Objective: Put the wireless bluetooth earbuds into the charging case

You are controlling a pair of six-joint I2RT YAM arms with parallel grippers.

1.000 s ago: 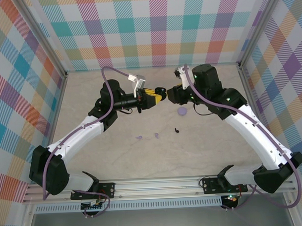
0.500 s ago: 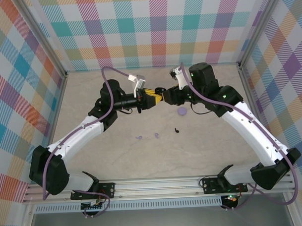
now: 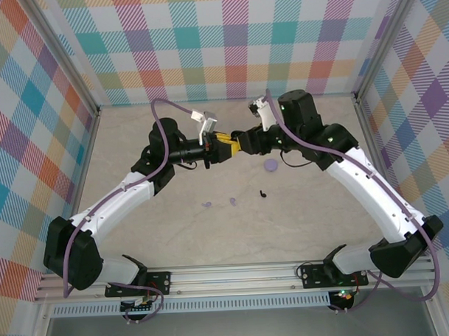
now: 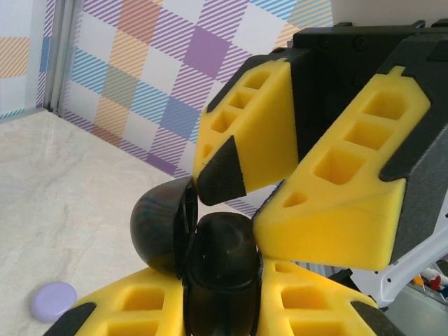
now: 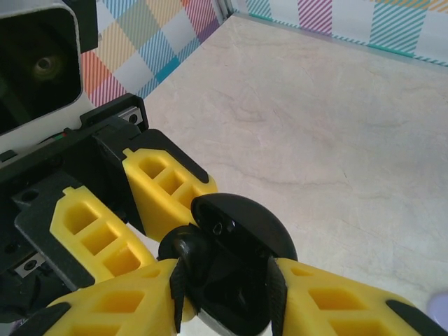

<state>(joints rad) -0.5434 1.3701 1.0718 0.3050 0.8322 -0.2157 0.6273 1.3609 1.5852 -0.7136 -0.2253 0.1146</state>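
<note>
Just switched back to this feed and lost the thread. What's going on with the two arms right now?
Both arms meet in mid-air over the table. The left gripper and the right gripper each appear closed on the black charging case, which looks hinged open between them. Neither holds an earbud. Two lilac earbuds and a black earbud lie loose on the table, nearer the bases, and a lilac case sits below the right gripper.

Yellow fingers (image 4: 336,182) frame a glossy black case (image 4: 217,266) over a cream marbled worktop (image 3: 120,142); lilac case (image 3: 271,165), lilac buds (image 3: 232,203) and black bud (image 3: 263,192) sit before plaid walls (image 3: 227,42) of teal, orange and purple.
</note>
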